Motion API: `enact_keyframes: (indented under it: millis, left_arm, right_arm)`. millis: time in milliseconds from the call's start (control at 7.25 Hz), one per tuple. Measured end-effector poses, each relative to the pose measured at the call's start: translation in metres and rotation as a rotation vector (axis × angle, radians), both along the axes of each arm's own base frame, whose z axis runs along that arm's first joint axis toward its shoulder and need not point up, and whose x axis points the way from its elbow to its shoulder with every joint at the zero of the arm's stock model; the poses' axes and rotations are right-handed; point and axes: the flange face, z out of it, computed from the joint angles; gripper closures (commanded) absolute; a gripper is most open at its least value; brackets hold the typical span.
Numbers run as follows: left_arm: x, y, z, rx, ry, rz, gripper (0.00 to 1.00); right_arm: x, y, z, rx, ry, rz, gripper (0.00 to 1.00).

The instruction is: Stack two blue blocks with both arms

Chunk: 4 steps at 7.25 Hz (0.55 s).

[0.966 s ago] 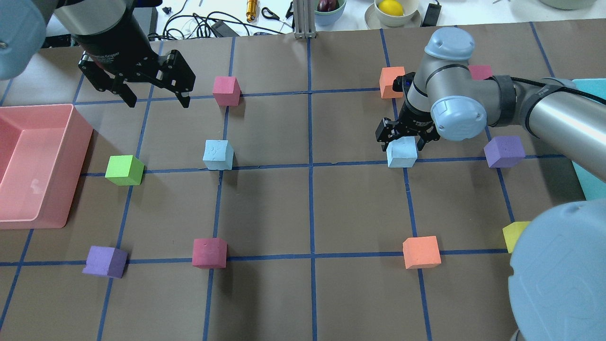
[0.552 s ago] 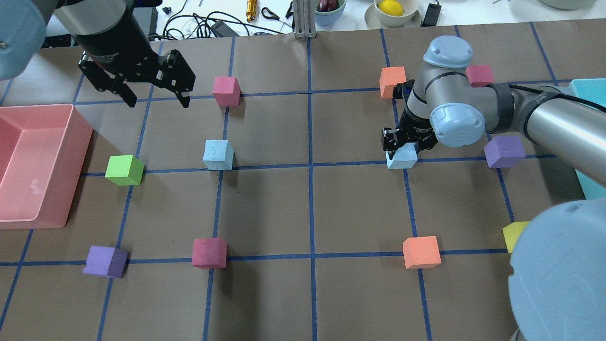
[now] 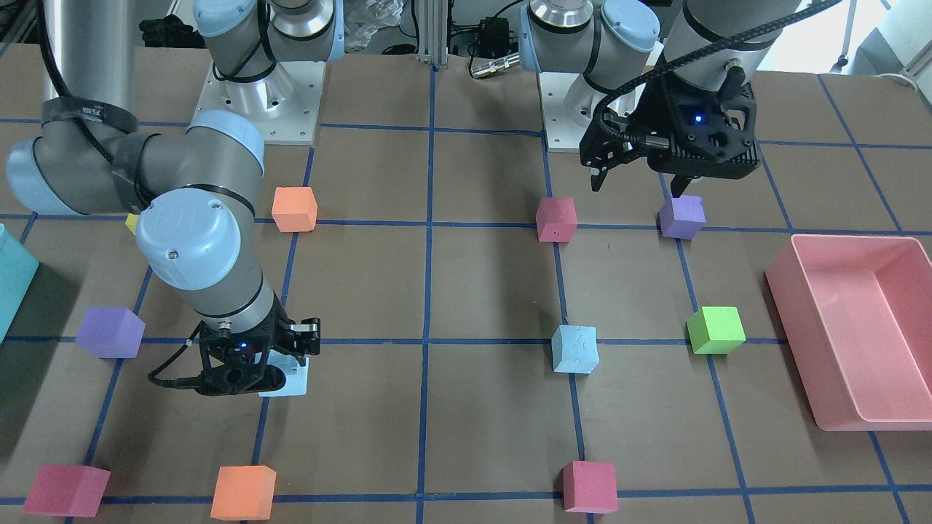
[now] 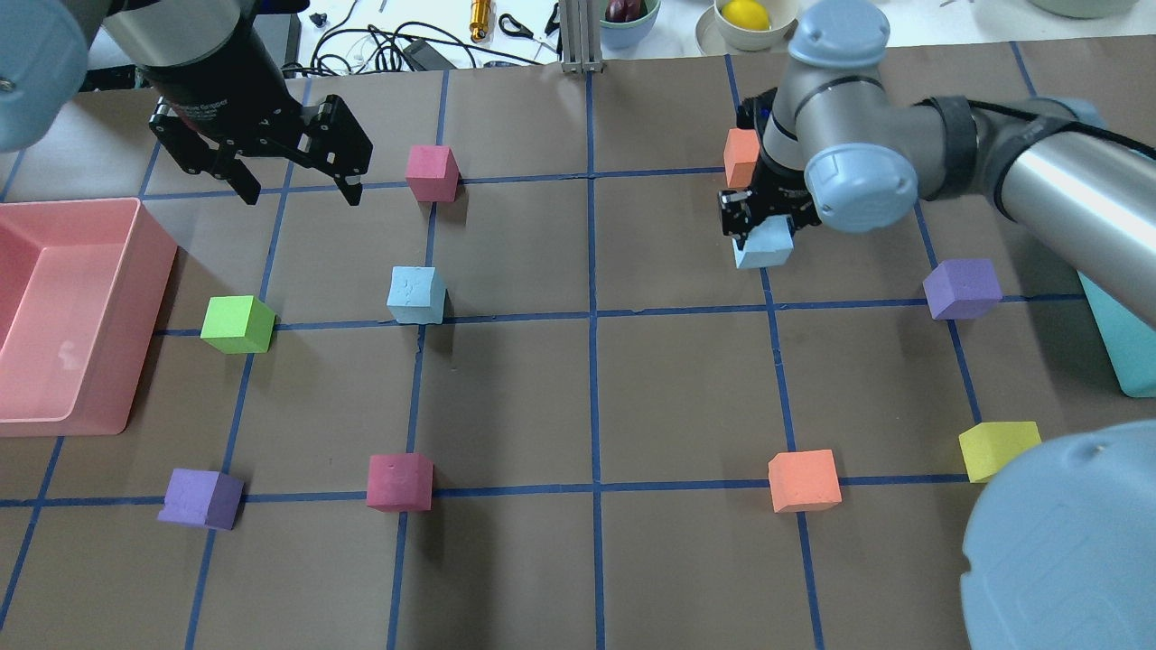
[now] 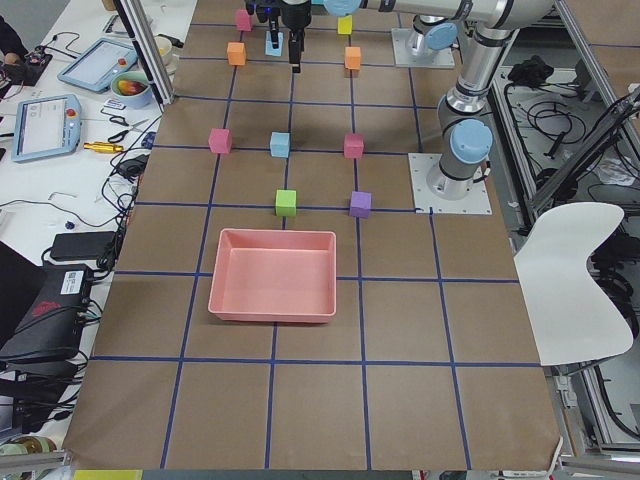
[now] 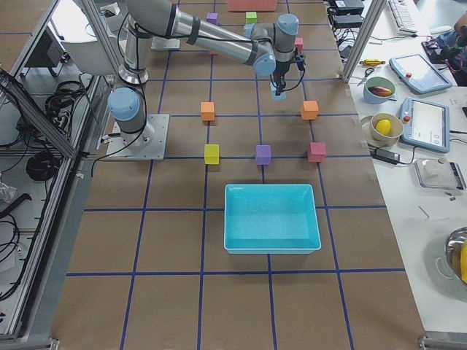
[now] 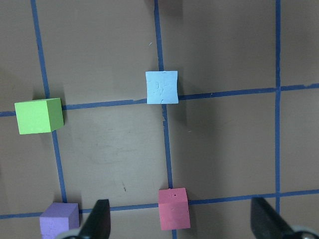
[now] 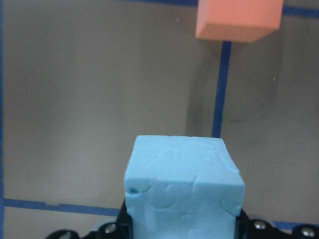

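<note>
The right silver-grey jointed arm with light-blue joint caps reaches in with its elbow bent and its wrist turned straight down. Its black two-finger gripper is clamped on a pale sky-blue foam cube, one finger against each side face. The left silver-grey arm holds its black gripper in the air pointing downward, fingers spread wide apart, a blue light glowing on its body.

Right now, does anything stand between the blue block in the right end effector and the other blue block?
Nothing visible does. The right end effector is shut on the held blue block; no cube lies on the line to the other blue block. The nearest pink block sits off that line.
</note>
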Motion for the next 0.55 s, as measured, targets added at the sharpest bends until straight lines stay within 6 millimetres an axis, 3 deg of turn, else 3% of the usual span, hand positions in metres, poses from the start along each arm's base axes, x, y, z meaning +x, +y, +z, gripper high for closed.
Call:
enact_keyframes:
  millis: [138,276,552]
  left_arm:
    - [0.0,0.0,0.0,0.0,0.0,0.0,0.0]
    - [0.0,0.0,0.0,0.0,-0.001,0.0,0.0]
    - [0.001,0.0,-0.002,0.008,-0.001,0.001,0.0]
  right_arm:
    - [0.041,-0.02,0.006,-0.012,-0.007,-0.029,1.0]
    - [0.081,-0.038,0.0,-0.019,-0.014,-0.052,1.0]
    - [0.141,-0.055,-0.036,0.001,-0.032,-0.081,1.0]
